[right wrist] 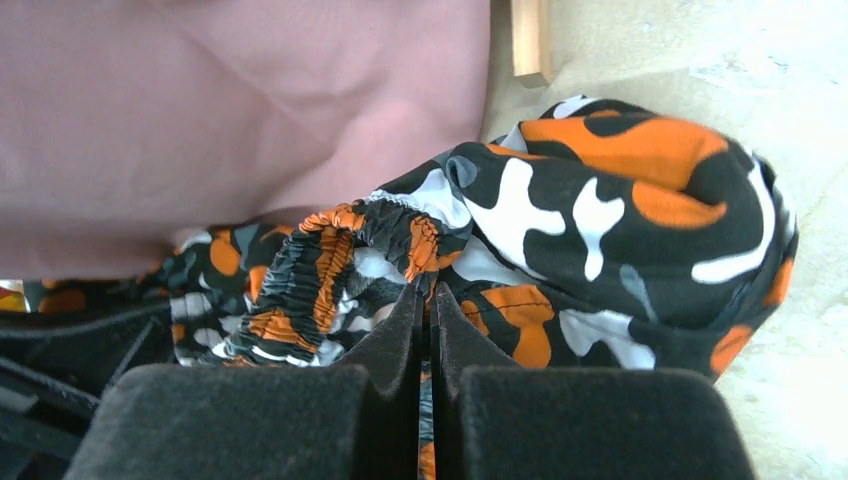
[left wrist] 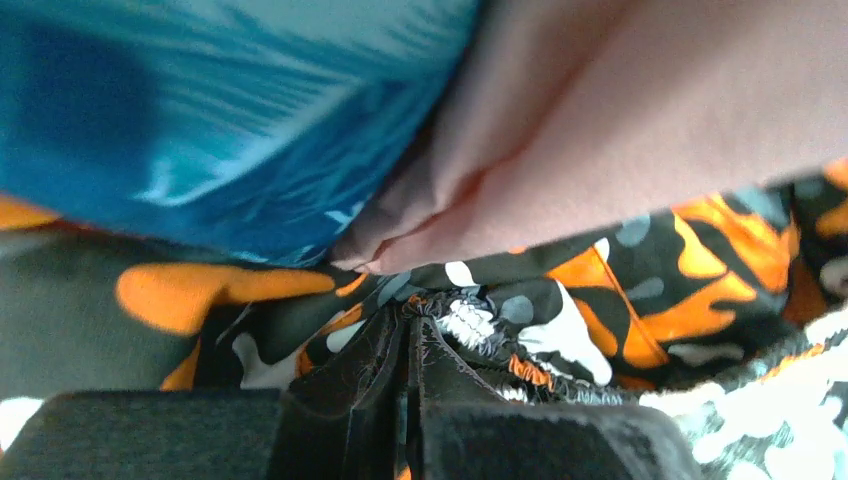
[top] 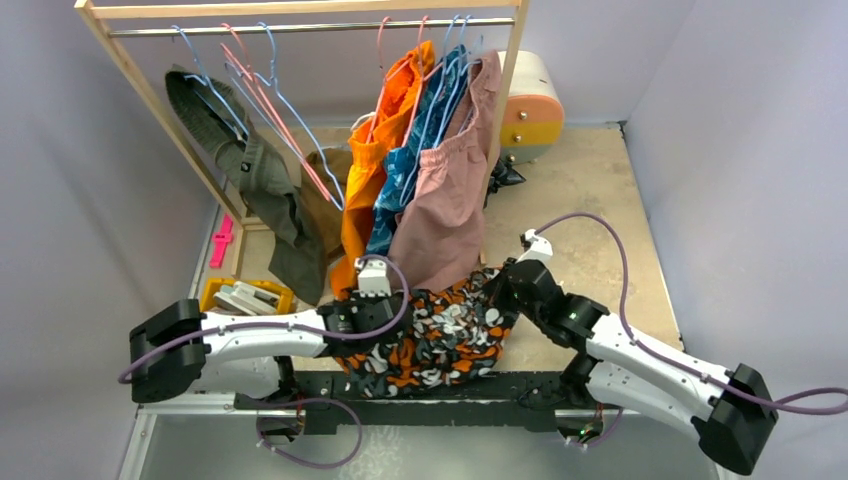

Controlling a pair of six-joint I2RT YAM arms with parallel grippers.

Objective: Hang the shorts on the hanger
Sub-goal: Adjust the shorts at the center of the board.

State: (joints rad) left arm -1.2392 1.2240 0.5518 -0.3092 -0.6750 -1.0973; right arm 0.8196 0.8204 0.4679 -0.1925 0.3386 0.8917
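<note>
I have my left hand (left wrist: 408, 322) and right hand (right wrist: 425, 300) pinched shut on the waistband of the camouflage shorts (top: 440, 340), stretched at lower centre, so next I judge they must open and let go of the shorts.

No text, label, brand, number or sign can be read in any of the views. On the shorts (right wrist: 600, 220), only a blotchy print without lettering is seen.
</note>
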